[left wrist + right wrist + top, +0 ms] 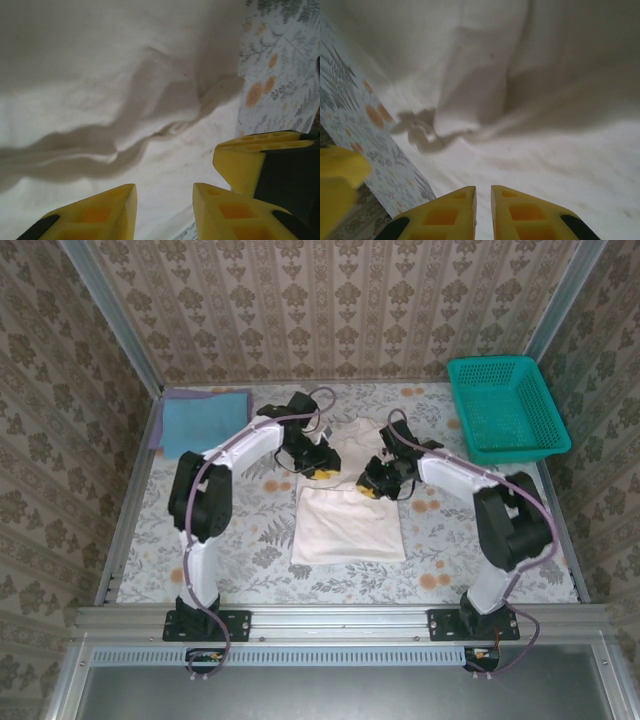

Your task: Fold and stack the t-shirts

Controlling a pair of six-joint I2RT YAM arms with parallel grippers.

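Floral table (250, 540) w/ off-white shirt (348, 523) — L gripper (164, 192) part-open over it, R gripper (483, 190) nearly shut, both empty.

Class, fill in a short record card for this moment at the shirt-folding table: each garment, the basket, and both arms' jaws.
Off-white cotton t-shirt: middle of the floral-patterned table, near part flat, far part rumpled
Light blue folded shirt: far left corner, lying flat
Teal plastic mesh basket: far right corner, apart from both shirts
Left gripper: low over the off-white t-shirt, jaws open
Right gripper: beside it over the same shirt, jaws almost closed
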